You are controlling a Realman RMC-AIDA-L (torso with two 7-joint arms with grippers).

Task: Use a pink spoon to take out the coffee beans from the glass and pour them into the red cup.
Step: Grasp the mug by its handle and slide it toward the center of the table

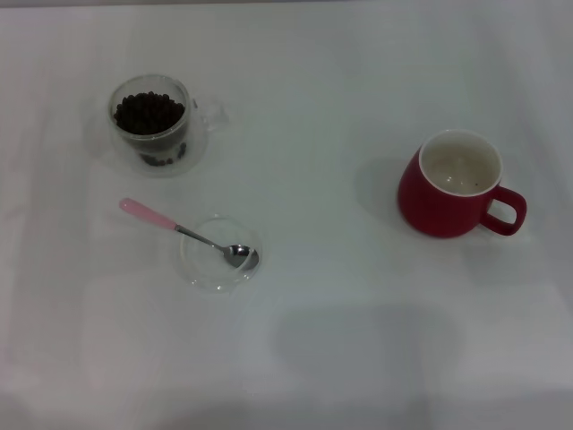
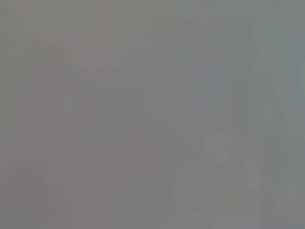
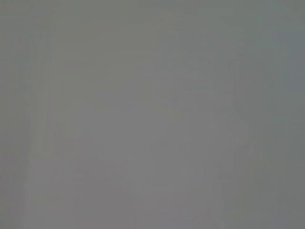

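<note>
In the head view the glass (image 1: 154,125), a clear double-walled mug with its handle to the right, stands at the far left and holds dark coffee beans (image 1: 149,112). The pink spoon (image 1: 183,231) lies nearer, its metal bowl resting in a shallow clear glass dish (image 1: 201,269) and its pink handle pointing left and away. The red cup (image 1: 457,184) stands at the right, cream inside, handle to the right; its inside looks empty of beans. Neither gripper nor arm shows in any view. Both wrist views show only plain grey.
The white table (image 1: 304,107) fills the head view. A faint shadow lies on it near the front centre. Open table surface lies between the dish and the red cup.
</note>
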